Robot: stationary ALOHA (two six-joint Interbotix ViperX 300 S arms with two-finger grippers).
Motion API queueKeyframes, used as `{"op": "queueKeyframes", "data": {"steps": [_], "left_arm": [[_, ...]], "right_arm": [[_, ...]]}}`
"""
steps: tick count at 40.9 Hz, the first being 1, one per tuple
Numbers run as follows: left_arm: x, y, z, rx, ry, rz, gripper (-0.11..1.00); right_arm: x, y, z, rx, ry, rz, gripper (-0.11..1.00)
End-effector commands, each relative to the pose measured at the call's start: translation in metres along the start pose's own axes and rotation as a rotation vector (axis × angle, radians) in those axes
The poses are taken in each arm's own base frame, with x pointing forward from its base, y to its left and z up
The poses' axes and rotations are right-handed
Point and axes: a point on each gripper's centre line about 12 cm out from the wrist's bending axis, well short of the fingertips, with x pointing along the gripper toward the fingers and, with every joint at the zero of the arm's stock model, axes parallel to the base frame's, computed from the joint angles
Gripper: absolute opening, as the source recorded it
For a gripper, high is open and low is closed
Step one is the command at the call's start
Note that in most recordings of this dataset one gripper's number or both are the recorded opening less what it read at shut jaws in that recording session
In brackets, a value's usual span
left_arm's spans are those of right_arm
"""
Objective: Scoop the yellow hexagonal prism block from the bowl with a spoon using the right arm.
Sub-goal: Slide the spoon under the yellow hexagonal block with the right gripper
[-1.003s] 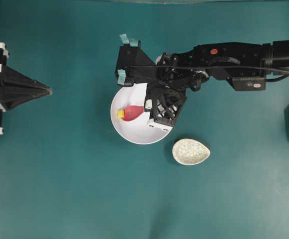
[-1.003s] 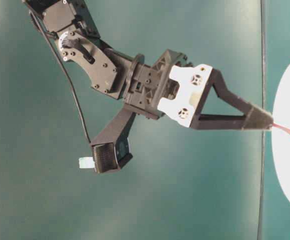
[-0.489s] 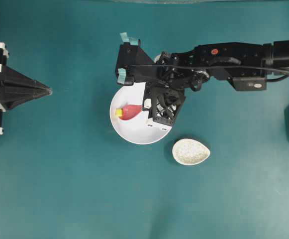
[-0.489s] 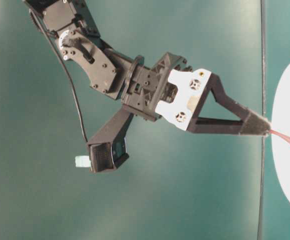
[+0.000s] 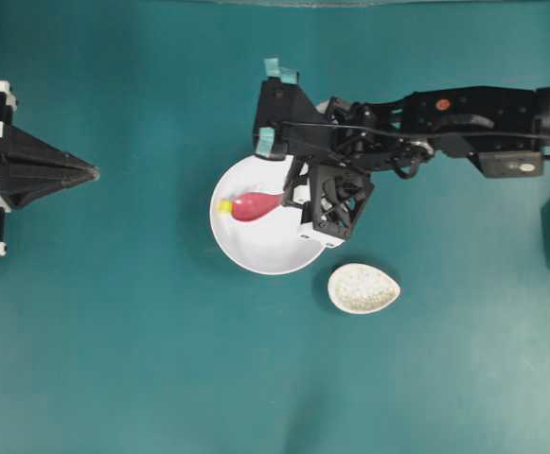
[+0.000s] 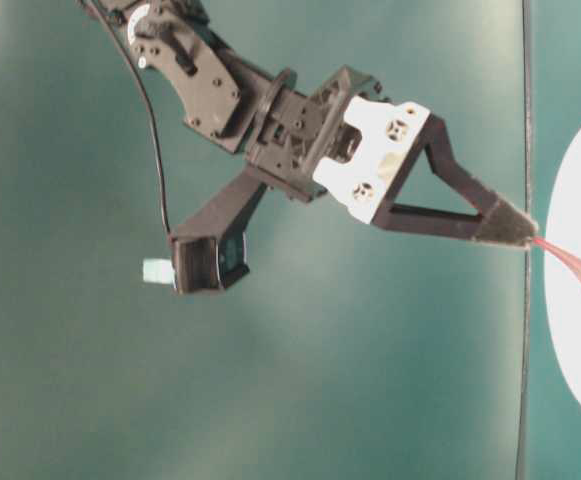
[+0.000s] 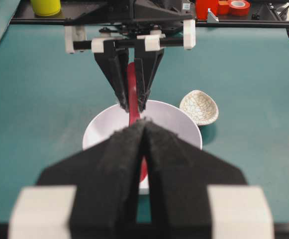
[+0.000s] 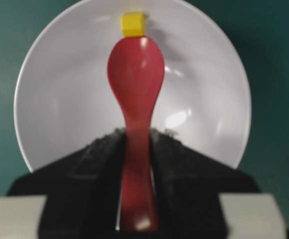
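The white bowl (image 5: pixel 256 253) sits mid-table. My right gripper (image 5: pixel 291 195) hangs over its right side, shut on the handle of the pink-red spoon (image 5: pixel 254 205). The spoon's head lies inside the bowl and points left. The small yellow hexagonal prism block (image 5: pixel 225 205) rests against the spoon's tip, close to the bowl's left rim and outside the spoon's head. In the right wrist view the block (image 8: pixel 133 24) sits just beyond the spoon (image 8: pixel 137 74), with the right gripper (image 8: pixel 137 138) clamped on the handle. My left gripper (image 5: pixel 91 173) stays shut at the far left, holding nothing.
A speckled cream egg-shaped spoon rest (image 5: pixel 363 288) lies just right of and below the bowl. The left wrist view shows a yellow cup (image 7: pixel 46 6) and red tape rolls (image 7: pixel 239 6) on a far shelf. Teal tabletop surrounds the bowl.
The right arm has drawn back to the right, so more spoon handle shows. The spoon head and the block at its tip shifted slightly within the bowl. The left arm stayed still.
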Motion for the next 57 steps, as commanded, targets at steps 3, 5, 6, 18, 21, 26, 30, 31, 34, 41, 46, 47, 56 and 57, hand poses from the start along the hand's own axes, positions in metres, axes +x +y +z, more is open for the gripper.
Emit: {"op": "queueKeyframes", "data": {"steps": [3,5,6,18,21,26,30,31,34,41,46,47,56,57], "left_arm": [[0.002,0.001,0.011,0.001,-0.026,0.003,0.00],[0.002,0.001,0.011,0.001,-0.026,0.003,0.00],[0.002,0.000,0.011,0.001,-0.026,0.002,0.00],[0.002,0.001,0.011,0.001,-0.026,0.003,0.00],[0.002,0.000,0.011,0.001,-0.026,0.002,0.00],[0.002,0.001,0.011,0.001,-0.026,0.003,0.00],[0.002,0.001,0.011,0.001,-0.026,0.003,0.00],[0.002,0.000,0.011,0.001,-0.026,0.002,0.00],[0.002,0.001,0.010,0.001,-0.024,0.003,0.00],[0.002,0.001,0.011,0.001,-0.026,0.003,0.00],[0.002,0.000,0.010,0.001,-0.025,0.002,0.00],[0.002,0.000,0.011,0.001,-0.026,0.002,0.00],[0.001,0.001,0.010,0.001,-0.026,0.003,0.00],[0.001,0.001,0.011,0.001,-0.028,0.003,0.00]], "right_arm": [[-0.016,0.002,0.008,-0.005,-0.079,0.003,0.22],[-0.016,0.002,0.007,-0.004,-0.081,0.003,0.22],[-0.017,0.002,0.007,-0.004,-0.084,0.003,0.22],[-0.017,0.002,0.007,-0.012,-0.085,0.001,0.22],[-0.015,0.002,0.007,-0.011,-0.082,0.000,0.22],[-0.013,0.001,0.006,-0.009,-0.082,-0.001,0.22],[-0.009,0.001,0.006,-0.009,-0.090,-0.002,0.22],[-0.007,0.001,0.006,-0.009,-0.090,-0.003,0.22],[-0.006,0.001,0.007,-0.010,-0.096,-0.003,0.22],[-0.004,0.001,0.008,-0.009,-0.110,-0.005,0.22],[-0.003,0.001,0.006,-0.011,-0.120,-0.006,0.22],[-0.002,0.001,0.005,-0.010,-0.120,-0.007,0.22],[0.001,0.001,0.001,-0.012,-0.139,-0.010,0.22],[0.001,0.001,0.001,-0.012,-0.146,-0.011,0.22]]}}
